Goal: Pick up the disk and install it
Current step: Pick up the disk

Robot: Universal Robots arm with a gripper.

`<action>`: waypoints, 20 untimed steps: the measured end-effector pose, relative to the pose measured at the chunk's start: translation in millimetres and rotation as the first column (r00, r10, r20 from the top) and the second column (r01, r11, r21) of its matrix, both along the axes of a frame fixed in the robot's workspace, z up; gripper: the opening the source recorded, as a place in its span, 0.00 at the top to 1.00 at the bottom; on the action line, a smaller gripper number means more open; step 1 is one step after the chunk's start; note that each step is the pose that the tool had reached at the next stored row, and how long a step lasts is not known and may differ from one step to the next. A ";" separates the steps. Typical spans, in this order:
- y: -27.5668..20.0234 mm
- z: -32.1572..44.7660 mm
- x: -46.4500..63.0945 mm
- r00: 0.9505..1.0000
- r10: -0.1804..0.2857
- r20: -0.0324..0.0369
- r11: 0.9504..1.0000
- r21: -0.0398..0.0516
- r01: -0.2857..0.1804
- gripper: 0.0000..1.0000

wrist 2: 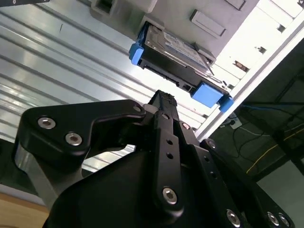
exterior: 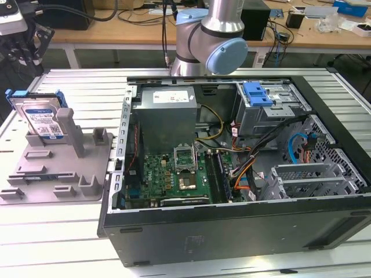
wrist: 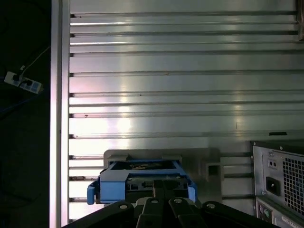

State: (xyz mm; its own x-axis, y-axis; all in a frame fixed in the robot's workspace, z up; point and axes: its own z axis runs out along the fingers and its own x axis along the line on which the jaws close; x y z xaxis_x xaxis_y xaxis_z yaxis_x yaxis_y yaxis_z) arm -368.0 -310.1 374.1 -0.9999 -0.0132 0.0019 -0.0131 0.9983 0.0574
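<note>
— How was your arm set?

— One fat joint of my arm (exterior: 215, 36) stood behind the open computer case (exterior: 232, 240), at the far edge of the slatted metal table (exterior: 75, 243). In both wrist views my claw (wrist 2: 162, 98) (wrist: 163, 186) was aimed at the disk (wrist 2: 173, 51) (wrist: 123, 184). The tips were near its dark connector edge; I couldn't tell whether they touched it.

— And the claw itself?

— Fingers drawn together, nothing pinched between them. In the first wrist view the two tips met in front of the disk's blue carrier.

— Where was the disk?

— Out of the case. In the exterior view it stood on edge, leaning, in a grey holder (exterior: 64, 165) on the table. That was at the exterior view's left, beside the case.

— What did one camera give that another didn't?

— The exterior view looked down into the case: the green motherboard (exterior: 168, 171), the grey power-supply box (exterior: 168, 113), and a drive cage (exterior: 275, 116) with a blue latch (exterior: 258, 92). The first wrist view caught the case's back panel with its power socket (wrist: 273, 185). It also caught a power strip (wrist: 21, 81) on the dark floor past the table's edge. The second wrist view had my claw's black linkage side-on, plus the disk's label face.
</note>
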 end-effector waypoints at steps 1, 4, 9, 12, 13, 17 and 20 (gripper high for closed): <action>0.0 0.0 -0.1 1.000 0.024 0.000 1.000 0.000 -0.024 0.89; 0.0 -0.1 -0.1 0.996 0.084 0.000 0.996 0.000 -0.084 0.89; 0.0 -0.1 -0.1 0.980 0.198 0.000 0.980 0.000 -0.198 0.89; 0.0 -0.1 -0.1 0.961 0.277 0.000 0.961 0.000 -0.277 0.71; 0.0 -0.1 -0.2 0.956 0.295 0.000 0.956 0.000 -0.295 0.64; 0.0 -0.1 -0.2 0.927 0.374 0.000 0.927 0.000 -0.374 0.58; 0.0 -0.1 -0.2 0.901 0.434 0.000 0.901 0.000 -0.434 0.58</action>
State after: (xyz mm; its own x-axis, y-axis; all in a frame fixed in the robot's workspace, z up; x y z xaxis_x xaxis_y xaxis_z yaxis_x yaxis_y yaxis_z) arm -368.3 -310.1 374.0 -0.8953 -0.4454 0.0018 -0.4446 0.8939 0.0575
